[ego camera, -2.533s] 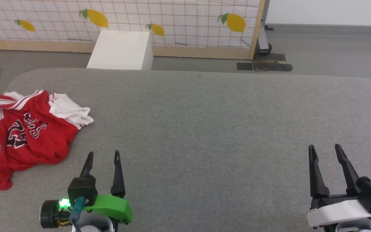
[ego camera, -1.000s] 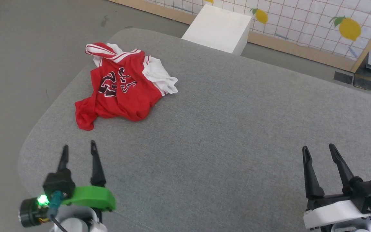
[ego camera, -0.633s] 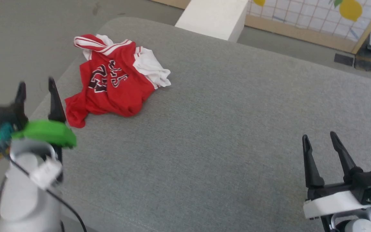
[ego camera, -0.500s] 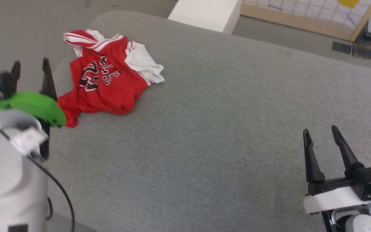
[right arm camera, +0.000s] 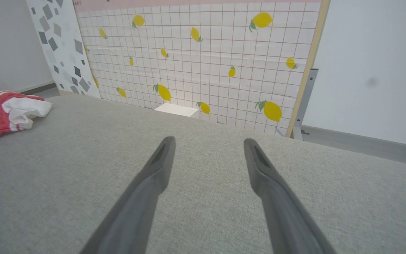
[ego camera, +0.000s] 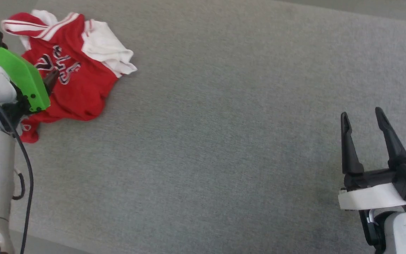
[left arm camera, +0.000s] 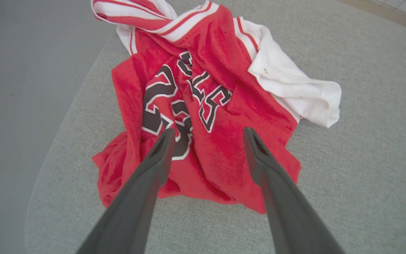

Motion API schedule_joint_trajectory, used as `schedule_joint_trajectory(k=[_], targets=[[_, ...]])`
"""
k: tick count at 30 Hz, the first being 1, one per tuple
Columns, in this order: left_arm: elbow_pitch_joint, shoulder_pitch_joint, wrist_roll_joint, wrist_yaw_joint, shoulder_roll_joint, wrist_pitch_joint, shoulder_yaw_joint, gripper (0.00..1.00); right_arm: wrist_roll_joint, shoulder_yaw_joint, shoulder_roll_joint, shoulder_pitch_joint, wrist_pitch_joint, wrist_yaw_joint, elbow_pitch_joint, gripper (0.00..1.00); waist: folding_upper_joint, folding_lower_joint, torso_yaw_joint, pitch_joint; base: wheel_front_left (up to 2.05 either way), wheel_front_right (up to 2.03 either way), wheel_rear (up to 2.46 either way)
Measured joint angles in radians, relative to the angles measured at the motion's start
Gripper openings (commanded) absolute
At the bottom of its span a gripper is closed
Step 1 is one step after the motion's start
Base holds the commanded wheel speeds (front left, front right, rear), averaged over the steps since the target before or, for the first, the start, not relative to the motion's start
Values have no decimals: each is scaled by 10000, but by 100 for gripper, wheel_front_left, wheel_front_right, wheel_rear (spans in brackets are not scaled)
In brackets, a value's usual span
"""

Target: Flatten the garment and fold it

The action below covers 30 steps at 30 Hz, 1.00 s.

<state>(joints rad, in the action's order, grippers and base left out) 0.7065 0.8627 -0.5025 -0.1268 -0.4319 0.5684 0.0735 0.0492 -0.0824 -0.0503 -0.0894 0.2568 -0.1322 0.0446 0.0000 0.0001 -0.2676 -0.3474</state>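
Observation:
The garment is a crumpled red shirt with a white sleeve, striped trim and black lettering, lying at the table's far left corner. My left gripper hovers open just above the garment, its tips over the lettering and nothing between them. Its green housing covers the shirt's left side in the head view. My right gripper stands open over bare table at the lower right, far from the shirt. In the right wrist view that gripper is empty, with the garment at the far left.
The grey fabric table stretches wide between the two arms. Its rounded left edge drops to the floor just beside the shirt. Beyond the far edge stand a lemon-patterned panel and a white box.
The head camera has turned left and tilted down, shifting the whole picture. My left arm has reached forward until its open fingers hang over the shirt. The right gripper stays open.

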Motion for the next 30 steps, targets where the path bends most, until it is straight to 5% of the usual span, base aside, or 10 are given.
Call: schedule_joint_trajectory(k=[8,18,19,20,30], targets=[[232,380,-1659,0,-1139,2671,558,100,155,121,2,-494,0,0,339,100,0,0,493,-1066,0,0,0],[711,770,-1756,0,-1732,2924,1262,100,324,82,2,-795,0,0,485,100,0,0,1085,-2230,0,0,0],[750,801,-1770,0,-1753,2924,1312,43,326,82,2,-806,0,0,485,100,1,0,1114,-2256,0,0,0],[788,828,-1829,0,-1776,2926,1348,0,336,81,2,-810,0,0,485,100,1,-1,1138,-2272,0,0,0],[746,896,-2232,0,-1992,2236,2236,0,368,117,0,-802,0,0,362,100,0,0,1090,-1737,0,0,0]])
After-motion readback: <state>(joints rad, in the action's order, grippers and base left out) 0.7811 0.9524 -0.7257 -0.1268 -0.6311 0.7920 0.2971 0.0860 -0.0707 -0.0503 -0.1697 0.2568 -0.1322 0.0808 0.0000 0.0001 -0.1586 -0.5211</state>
